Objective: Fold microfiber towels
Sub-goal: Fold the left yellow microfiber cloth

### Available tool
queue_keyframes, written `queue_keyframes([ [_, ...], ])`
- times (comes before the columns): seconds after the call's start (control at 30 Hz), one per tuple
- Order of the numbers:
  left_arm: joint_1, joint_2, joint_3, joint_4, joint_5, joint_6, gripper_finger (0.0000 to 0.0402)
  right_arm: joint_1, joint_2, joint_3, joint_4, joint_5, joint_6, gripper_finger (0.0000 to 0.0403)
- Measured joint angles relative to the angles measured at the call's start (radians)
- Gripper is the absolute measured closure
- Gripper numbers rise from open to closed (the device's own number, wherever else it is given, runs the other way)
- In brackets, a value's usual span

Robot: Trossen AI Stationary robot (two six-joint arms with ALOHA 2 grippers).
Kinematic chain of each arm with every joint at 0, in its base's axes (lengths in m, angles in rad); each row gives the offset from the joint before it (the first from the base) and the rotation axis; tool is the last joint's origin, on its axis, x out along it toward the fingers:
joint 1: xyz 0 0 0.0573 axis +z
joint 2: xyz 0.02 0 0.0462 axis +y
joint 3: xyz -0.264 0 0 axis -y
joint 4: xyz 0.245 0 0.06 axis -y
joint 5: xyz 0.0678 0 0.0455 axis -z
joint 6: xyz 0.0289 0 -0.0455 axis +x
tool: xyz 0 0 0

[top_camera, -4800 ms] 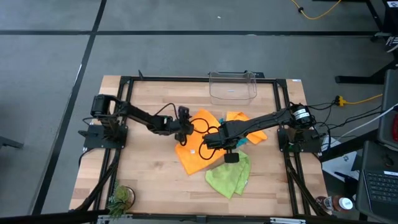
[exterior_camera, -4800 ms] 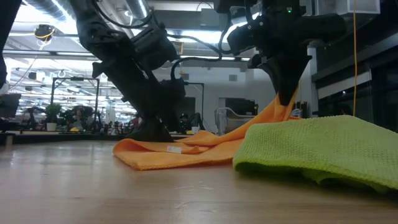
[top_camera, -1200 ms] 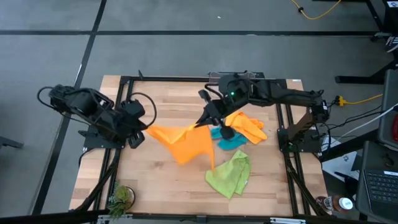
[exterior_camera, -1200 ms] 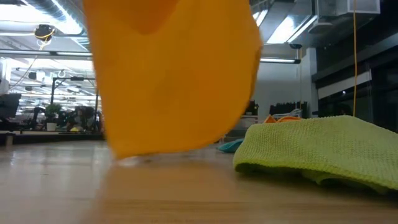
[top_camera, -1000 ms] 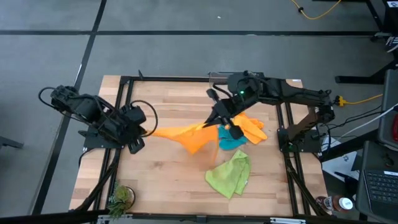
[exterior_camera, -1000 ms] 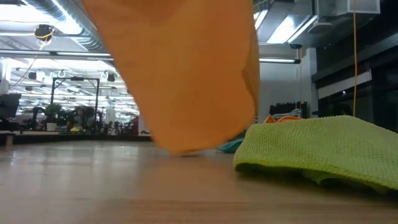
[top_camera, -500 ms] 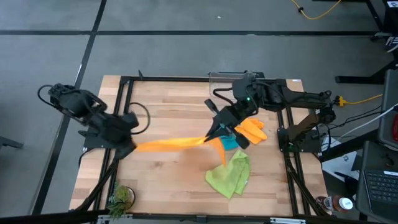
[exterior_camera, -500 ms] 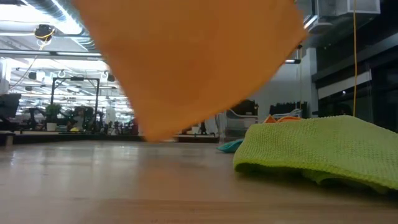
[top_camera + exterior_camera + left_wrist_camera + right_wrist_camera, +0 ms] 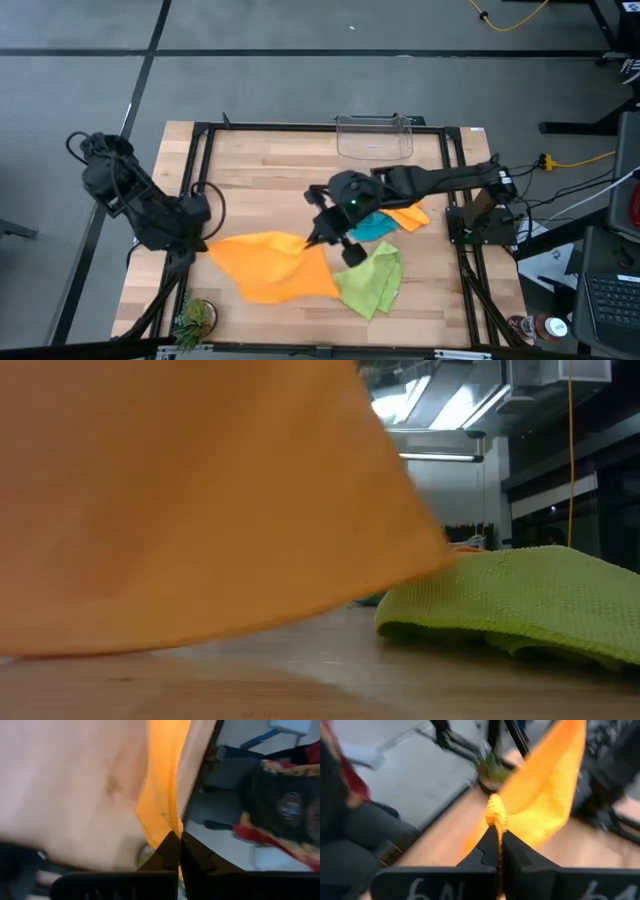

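Note:
An orange microfiber towel (image 9: 270,268) is strung between my two grippers over the table's near middle, its free part spread toward the near edge. In the low view this orange towel (image 9: 200,500) fills the left and hangs close to the tabletop. My left gripper (image 9: 205,243) is shut on its left corner and my right gripper (image 9: 318,240) on its right corner. A lime green towel (image 9: 370,280) lies crumpled beside it on the right. Behind that lie a teal towel (image 9: 378,228) and a second orange towel (image 9: 408,212). My left gripper pinches the orange towel's left corner (image 9: 167,827) between its two shut fingers, coming from the table's left and slanting down. The cloth runs away from the fingertips in a gathered strip. My right gripper pinches the towel's right corner (image 9: 495,817), bunched into a small wad above the shut fingertips. The fingers come from the table's right, slanting down. The towel (image 9: 547,795) stretches away from them toward the left arm.
A clear plastic bin (image 9: 375,138) stands at the far edge. A small potted plant (image 9: 195,318) sits at the near left corner. Black frame rails (image 9: 190,190) run along the table's sides. Bare wood lies at the far left.
Both grippers have carried the orange towel toward the table's near edge, and also toward the left and up. The towel, seen as a narrow taut band between them half a second ago, has swung out and now spreads wide toward the near edge.

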Motion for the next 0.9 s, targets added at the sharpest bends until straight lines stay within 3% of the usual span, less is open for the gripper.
queue_keyframes([
  [0.13, 0.010, 0.000, -0.080, -0.001, -0.085, 0.126, 0.0401, -0.040, 0.005, 0.001, -0.060, 0.107, -0.044, 0.0400],
  [0.27, 0.047, 0.000, -0.218, 0.001, -0.124, 0.226, 0.0401, -0.094, 0.024, -0.010, -0.066, 0.112, -0.063, 0.0400],
  [0.43, 0.095, 0.001, -0.411, -0.001, -0.146, 0.245, 0.0401, -0.157, 0.042, -0.128, -0.060, 0.115, -0.113, 0.0400],
  [0.67, 0.171, 0.001, -0.630, 0.000, -0.324, 0.220, 0.0401, -0.232, 0.036, -0.321, 0.078, 0.111, -0.369, 0.0400],
  [0.9, 0.267, 0.001, -0.785, 0.024, -0.356, 0.211, 0.0401, -0.338, 0.036, -0.488, 0.323, 0.047, -0.459, 0.0400],
])
